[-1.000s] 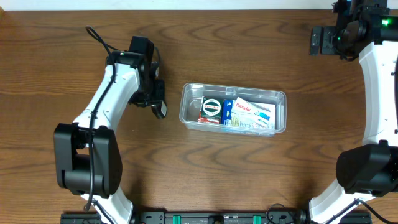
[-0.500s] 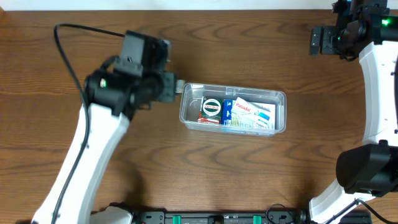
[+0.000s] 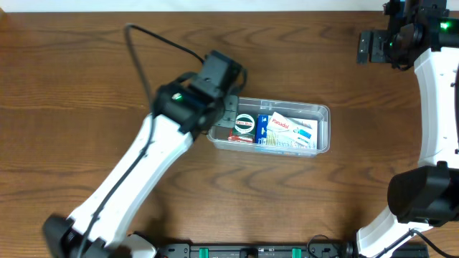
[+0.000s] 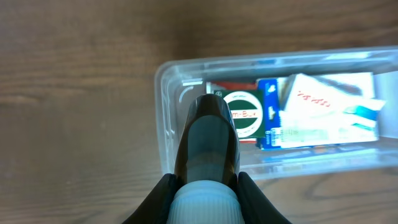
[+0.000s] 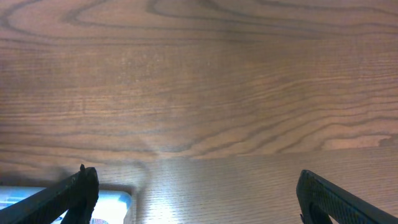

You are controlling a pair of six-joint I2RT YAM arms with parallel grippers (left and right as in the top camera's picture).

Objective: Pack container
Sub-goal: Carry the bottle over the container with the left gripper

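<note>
The container (image 3: 324, 113) is a clear plastic tub in the middle of the table. It holds a red box with a round green label (image 3: 244, 125), a blue box (image 3: 262, 130) and a white Panadol box (image 3: 294, 129). My left gripper (image 3: 228, 109) hangs over the tub's left end, mostly hidden under its wrist. In the left wrist view that gripper (image 4: 205, 185) is shut on a small dark bottle (image 4: 208, 140) with a white ribbed cap (image 4: 205, 204), pointing over the container's (image 4: 163, 112) left end. My right gripper (image 3: 366, 46) stays at the far right with its jaws wide open (image 5: 199, 199) and nothing between them.
The left arm (image 3: 143, 165) stretches diagonally from the front left up to the tub. The right arm (image 3: 434, 107) runs along the right edge. A black rail (image 3: 251, 251) lines the front edge. Bare brown wood surrounds the tub.
My left arm has swung right with the bottle, from beside the tub's left side to above its left end. The right arm has not moved.
</note>
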